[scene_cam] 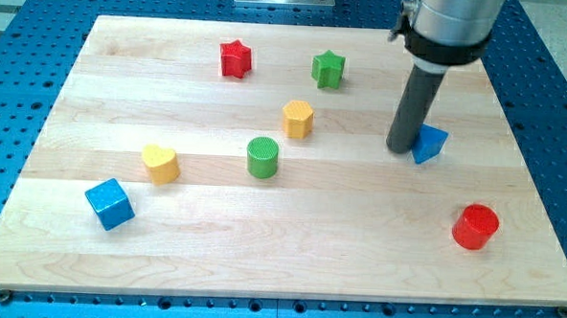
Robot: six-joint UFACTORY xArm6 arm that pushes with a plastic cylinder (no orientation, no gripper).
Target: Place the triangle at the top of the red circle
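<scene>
The blue triangle (431, 144) lies on the wooden board at the view's right. The red circle (475, 227) stands below it and a little to the right, near the board's lower right corner. My tip (401, 148) rests on the board right against the triangle's left side. The rod rises from there to the arm's grey body at the view's top right.
Other blocks lie on the board (279, 264): a red star (235, 58), a green star (329, 69), a yellow hexagon (298, 118), a green circle (262, 157), a yellow heart (160, 163) and a blue cube (108, 203). A blue perforated table surrounds the board.
</scene>
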